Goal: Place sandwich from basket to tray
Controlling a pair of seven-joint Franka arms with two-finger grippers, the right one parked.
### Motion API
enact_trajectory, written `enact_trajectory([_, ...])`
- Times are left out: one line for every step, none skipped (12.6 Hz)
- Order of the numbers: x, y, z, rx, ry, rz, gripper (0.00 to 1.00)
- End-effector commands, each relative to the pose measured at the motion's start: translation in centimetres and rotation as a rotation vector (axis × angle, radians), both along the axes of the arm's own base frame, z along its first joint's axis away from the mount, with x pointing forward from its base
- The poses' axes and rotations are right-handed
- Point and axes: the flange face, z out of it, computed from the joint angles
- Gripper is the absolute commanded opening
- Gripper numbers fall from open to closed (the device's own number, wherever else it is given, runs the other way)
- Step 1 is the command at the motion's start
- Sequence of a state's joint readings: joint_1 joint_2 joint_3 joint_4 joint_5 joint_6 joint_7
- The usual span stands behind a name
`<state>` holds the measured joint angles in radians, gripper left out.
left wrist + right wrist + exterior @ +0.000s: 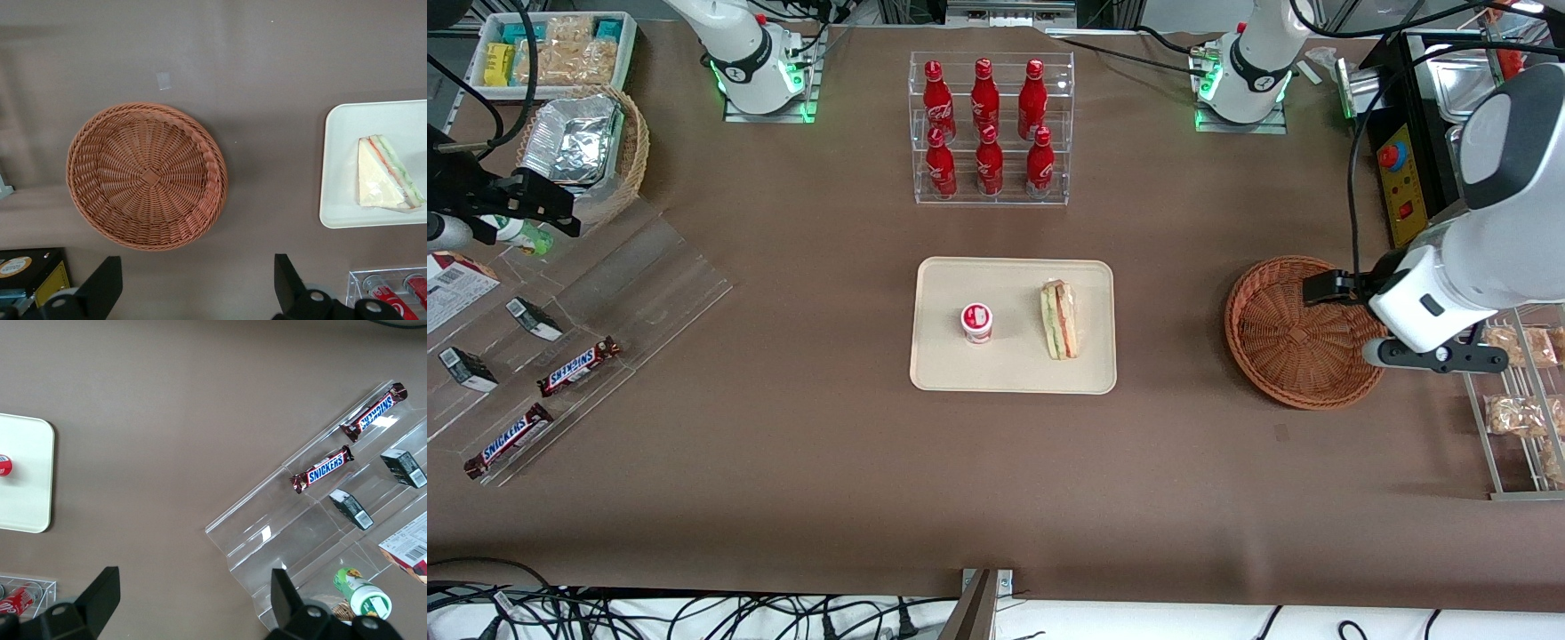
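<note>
Hovering end effector (193, 287) above basket (147, 175)

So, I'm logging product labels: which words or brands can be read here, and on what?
"SNICKERS": two chocolate bars on the clear stand.
Red bottles: white script, too small to read.
Small cup's lid: unreadable.
Sandwich, tray, basket: none.
The open claw hangs above the basket.
</note>
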<state>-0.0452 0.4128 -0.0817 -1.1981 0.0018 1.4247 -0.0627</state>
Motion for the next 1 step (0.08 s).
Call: enact_trajectory([-0.41,-0.15,0.66,-0.019,0.007,-0.049,1.00])
